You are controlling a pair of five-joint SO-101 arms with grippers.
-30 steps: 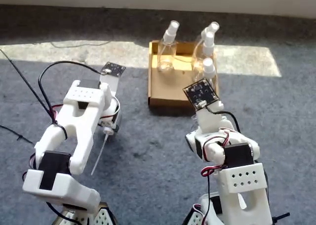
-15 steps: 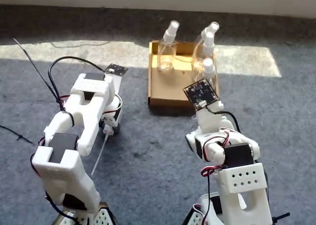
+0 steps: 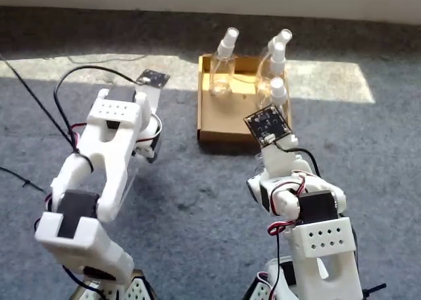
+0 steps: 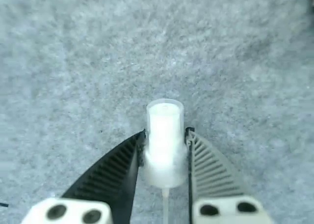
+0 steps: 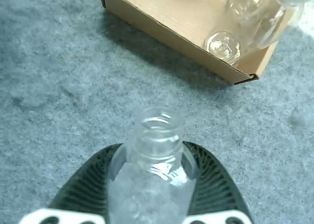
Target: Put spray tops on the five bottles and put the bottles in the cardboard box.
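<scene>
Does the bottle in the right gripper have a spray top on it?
No, the bottle has an open, bare neck.

The left gripper had black ribbed jaws, the spray top between them white. The right gripper matched, its bottle clear. Beyond those jaws: tan cardboard box, mottled grey carpet.
</scene>
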